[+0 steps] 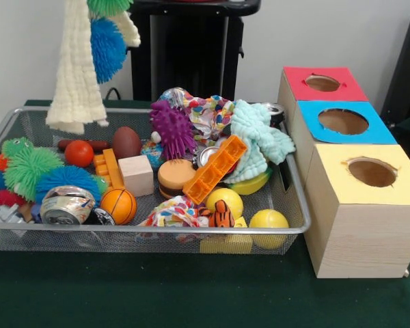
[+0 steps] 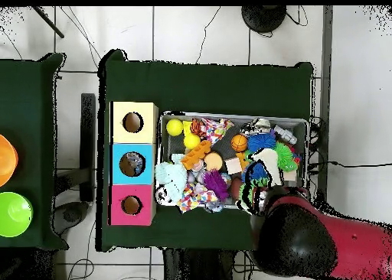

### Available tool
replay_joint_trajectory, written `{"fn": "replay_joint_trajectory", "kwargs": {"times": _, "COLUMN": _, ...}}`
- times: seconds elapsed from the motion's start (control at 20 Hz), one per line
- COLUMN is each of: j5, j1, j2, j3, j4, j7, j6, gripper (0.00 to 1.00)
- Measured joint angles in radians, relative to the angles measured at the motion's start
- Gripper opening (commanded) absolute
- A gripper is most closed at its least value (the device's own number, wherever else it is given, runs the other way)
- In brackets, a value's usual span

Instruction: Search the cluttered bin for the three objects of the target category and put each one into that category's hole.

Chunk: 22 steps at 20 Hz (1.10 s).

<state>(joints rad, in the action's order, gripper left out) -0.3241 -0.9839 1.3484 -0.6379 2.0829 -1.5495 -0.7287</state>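
Note:
The wire mesh bin [image 1: 295, 198] is heaped with toys; it also shows in the overhead view [image 2: 230, 115]. No clear bottle shows plainly among them. A wrinkly greyish thing [image 1: 0, 213] lies in the bin's front left corner; I cannot tell whether it is a bottle or a can. The blue-topped box's hole [image 1: 343, 121] stands right of the bin, and in the overhead view [image 2: 132, 164] something pale shows inside it. My gripper is hidden. The red and black arm [image 2: 306, 239] covers one bin corner. A cream knit cloth [image 1: 75, 68] hangs from above the picture's top edge.
A blue fuzzy ball [image 1: 108, 48] and a green one [image 1: 109, 5] hang with the cloth. Silver cans [image 1: 67, 205], balls, an orange brick [image 1: 215, 169] and a wooden cube [image 1: 137, 175] fill the bin. Red-topped [image 1: 322, 83] and yellow-topped [image 1: 372, 172] boxes flank the blue one.

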Motion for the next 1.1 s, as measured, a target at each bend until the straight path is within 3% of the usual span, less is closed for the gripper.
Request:
{"fn": "replay_joint_trajectory", "kwargs": {"times": 0.55, "j5": -0.111, "j1": 0.04, "j2": -0.134, "j3": 0.0, "j4": 0.015, "j7": 0.0, "j6": 0.128, "gripper": 0.0}}
{"fn": "replay_joint_trajectory", "kwargs": {"times": 1.1, "j5": -0.184, "j1": 0.033, "j2": -0.258, "j3": 0.0, "j4": -0.012, "j7": 0.0, "j6": 0.137, "gripper": 0.0}}
